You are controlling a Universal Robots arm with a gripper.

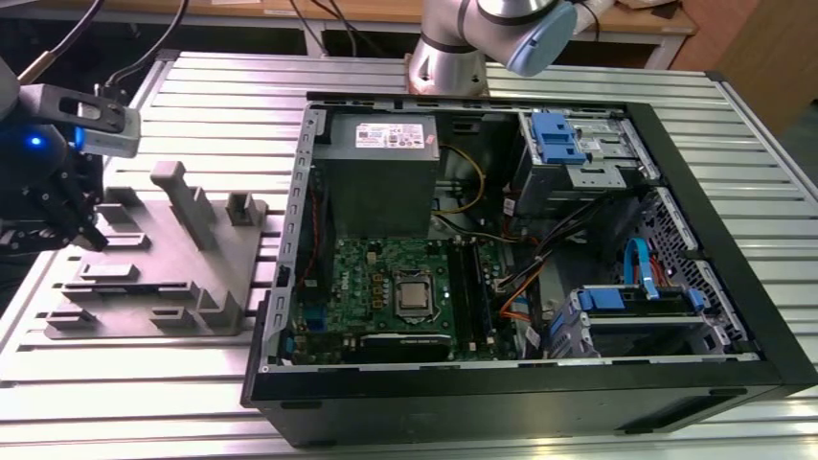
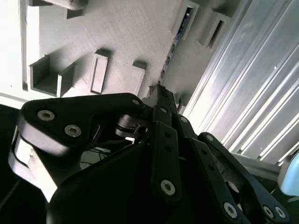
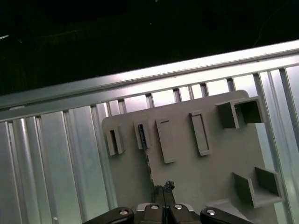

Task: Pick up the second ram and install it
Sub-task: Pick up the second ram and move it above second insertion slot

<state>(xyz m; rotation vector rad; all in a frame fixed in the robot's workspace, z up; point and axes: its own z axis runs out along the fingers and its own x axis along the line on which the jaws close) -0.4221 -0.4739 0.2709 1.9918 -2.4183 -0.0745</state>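
Exterior view, gripper: out at the exterior view's far left, the gripper (image 1: 79,228) hangs over the near-left end of the grey fixture (image 1: 153,278), fingers pointing down.
Exterior view, fixture: it lies flat on the ridged metal surface (image 1: 256,72), just beside the open computer case (image 1: 715,364).
Exterior view, case: lid off, green motherboard (image 1: 383,278) showing inside, well apart from the gripper.
Exterior view, arm: the silver arm (image 1: 454,48) rises at the far edge of the surface, behind the case.
First wrist view, the second ram: and there it is, the second ram (image 3: 148,161), seen edge-on as a thin dark line, standing in a slot of the fixture (image 3: 210,172).
First wrist view, gripper: the gripper (image 3: 163,189) sits right at the strip's near end.
First wrist view, fingers: drawn narrow, tips together where the strip ends, pinching it.
First wrist view, surface: bright ribs of the surface (image 3: 56,154) run past the fixture's edge.
Second wrist view, the second ram: same story, the second ram (image 2: 174,44) runs from a slot in the fixture (image 2: 126,32) straight to the fingertips.
Second wrist view, gripper: black linkage up close, the gripper (image 2: 160,91) closed in tight on the strip's end.
Second wrist view, surface: the ribbed surface (image 2: 252,93) lies beside the fixture.
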